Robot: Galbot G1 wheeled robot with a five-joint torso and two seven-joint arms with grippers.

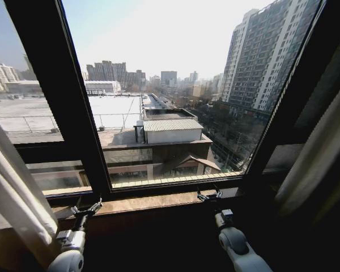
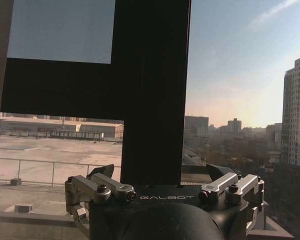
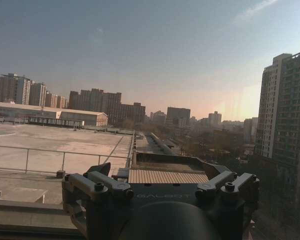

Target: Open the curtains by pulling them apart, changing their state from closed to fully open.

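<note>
Your left gripper (image 1: pixel 89 208) is sitting low in the lower left of the head view, fingers spread apart and holding nothing, pointing up toward the window sill (image 1: pixel 153 201). Your right gripper (image 1: pixel 208 196) is sitting in the lower middle-right of that view, also spread open and empty, its tips just at the sill's edge. You are looking at curtains that are hanging parted to the two sides: the left curtain (image 1: pixel 11 192) is bunched along the lower left edge of the frame, just beside the left arm, and the right curtain (image 1: pixel 317 158) is hanging down the right edge, well apart from the right gripper. Between them the window (image 1: pixel 170 85) is showing rooftops and tall buildings, with a dark window frame post (image 1: pixel 62 96) slanting through the upper left. In the left wrist view your left gripper (image 2: pixel 163 176) is facing that dark post (image 2: pixel 152 90) with its fingers wide. In the right wrist view your right gripper (image 3: pixel 157 172) is facing open glass and the city, fingers equally wide.
</note>
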